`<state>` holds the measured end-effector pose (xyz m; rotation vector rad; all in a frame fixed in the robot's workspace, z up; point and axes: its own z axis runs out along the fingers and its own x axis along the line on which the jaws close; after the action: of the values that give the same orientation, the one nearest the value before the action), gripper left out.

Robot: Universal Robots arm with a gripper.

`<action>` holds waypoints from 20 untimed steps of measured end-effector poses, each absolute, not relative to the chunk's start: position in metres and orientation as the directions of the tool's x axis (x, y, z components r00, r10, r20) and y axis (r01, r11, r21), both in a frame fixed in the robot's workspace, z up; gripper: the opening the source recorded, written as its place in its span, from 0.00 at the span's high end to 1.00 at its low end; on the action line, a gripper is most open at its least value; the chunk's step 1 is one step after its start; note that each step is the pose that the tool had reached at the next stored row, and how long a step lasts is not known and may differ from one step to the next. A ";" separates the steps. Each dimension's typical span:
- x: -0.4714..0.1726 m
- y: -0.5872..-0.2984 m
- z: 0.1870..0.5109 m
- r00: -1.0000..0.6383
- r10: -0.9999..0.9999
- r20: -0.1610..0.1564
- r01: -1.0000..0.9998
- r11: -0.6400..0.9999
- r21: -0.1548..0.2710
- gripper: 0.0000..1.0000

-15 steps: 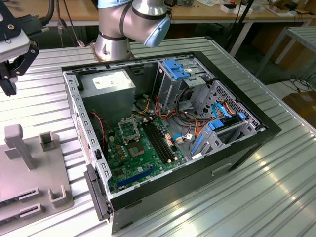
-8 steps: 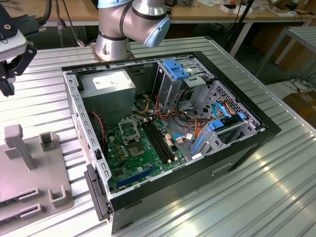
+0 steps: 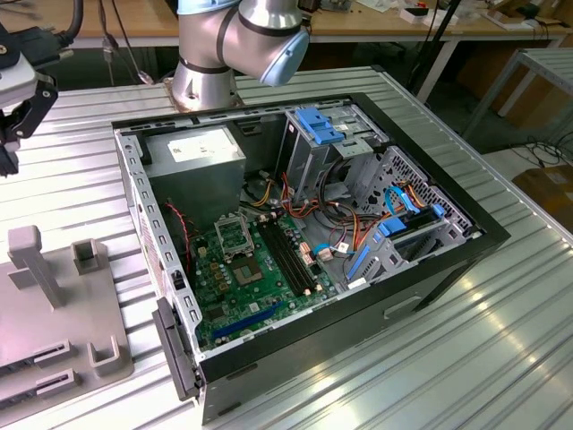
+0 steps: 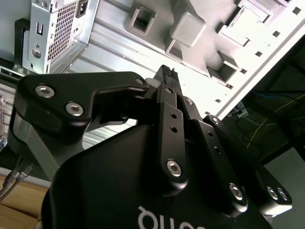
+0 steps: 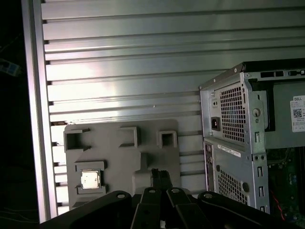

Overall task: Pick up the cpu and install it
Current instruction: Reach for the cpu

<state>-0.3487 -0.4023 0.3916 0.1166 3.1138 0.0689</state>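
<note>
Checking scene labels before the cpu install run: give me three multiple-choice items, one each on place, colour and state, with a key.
1. Where is the cpu?
A. in a pocket of the grey fixture tray
B. in the board's socket
C. loose on the table slats

2. What colour are the drive-bay clips in the computer case?
A. red
B. blue
C. yellow

3. What state is the computer case in?
A. upright, closed
B. lying down, side open
C. lying down, closed

Key:
1 A: in the first wrist view it lies flat in a tray pocket, apart from the hand.
2 B: the exterior view shows blue plastic.
3 B: the green motherboard is exposed from above.
</note>
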 end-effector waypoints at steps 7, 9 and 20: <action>-0.354 -0.402 0.392 -0.997 0.075 -0.023 0.074 0.996 0.045 0.89; -0.356 -0.402 0.392 -0.997 0.075 -0.023 0.074 0.996 0.045 0.89; -0.362 -0.402 0.391 -0.997 0.075 -0.023 0.074 0.996 0.045 0.89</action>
<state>-0.3617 -0.4023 0.3915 0.1166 3.1139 0.0689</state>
